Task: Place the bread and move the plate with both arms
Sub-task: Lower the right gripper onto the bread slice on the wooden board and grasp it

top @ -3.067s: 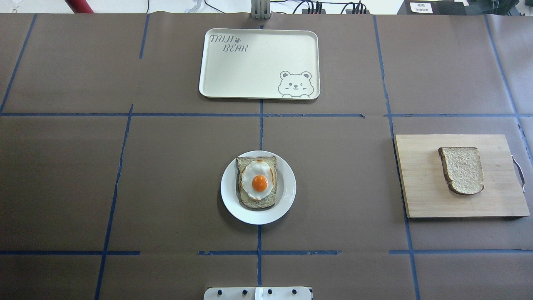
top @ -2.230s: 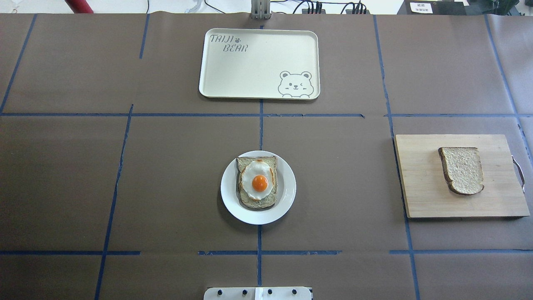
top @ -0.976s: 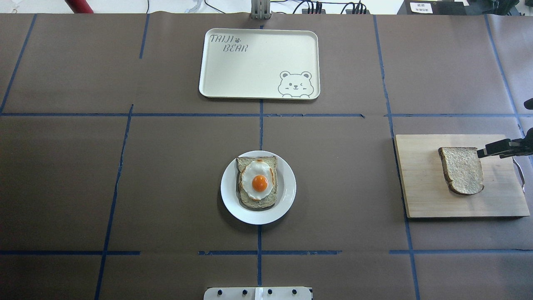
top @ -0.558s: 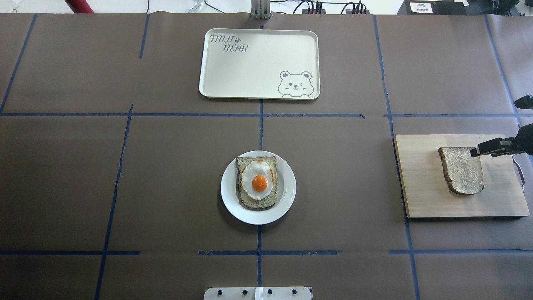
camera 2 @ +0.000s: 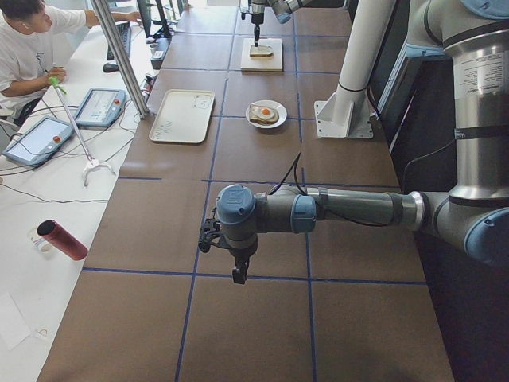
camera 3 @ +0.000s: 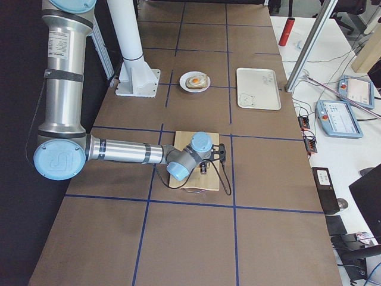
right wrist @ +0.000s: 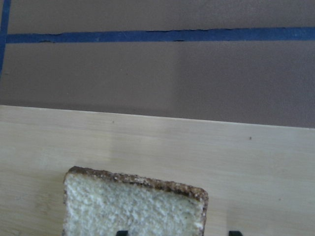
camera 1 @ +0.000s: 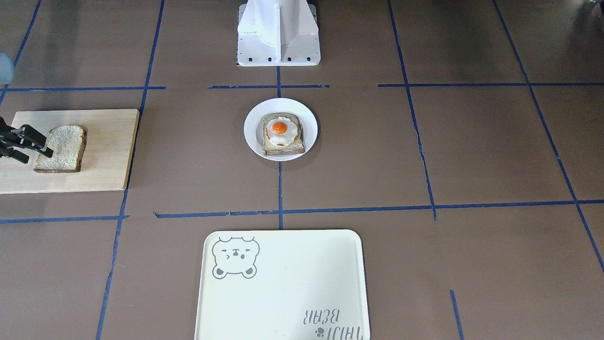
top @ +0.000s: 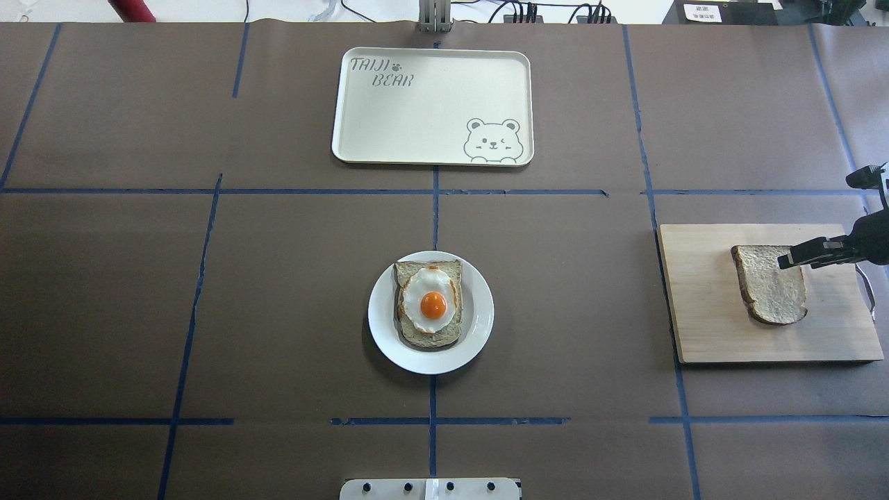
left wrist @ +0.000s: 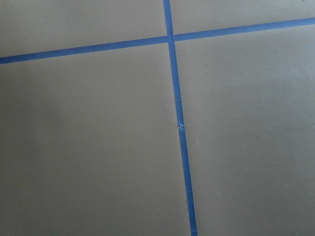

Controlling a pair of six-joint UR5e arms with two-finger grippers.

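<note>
Bread (top: pixel 769 285), lying flat on the wooden board (top: pixel 701 312): light, soft, easily torn, so probably best pinched gently across its firmer crusts. Right gripper (right wrist: pixel 178 233) over it, fingers (top: pixel 799 257) apart. Plate (top: pixel 479 326) well apart from the board; left gripper (camera 2: pixel 237 274) farther still, fingers wide open.

We record a brown tabletop (top: pixel 278 278) divided into rectangles by blue tape lines (top: pixel 435 208). A cream tray (top: pixel 417 118) (bear drawing, "TAIJI BEAR" lettering) lies on the centre line at the far side. A wooden cutting board (top: pixel 701 312) lies flat on the robot's right. An egg-topped slice (top: pixel 428 303) sits at centre. A white pedestal (camera 1: pixel 278 33) stands at the robot's edge. On the white bench (camera 2: pixel 32 278) we find a red bottle (camera 2: pixel 61 240) and two tablets (camera 2: pixel 38 139), with an operator (camera 2: pixel 32 48) beside them.
</note>
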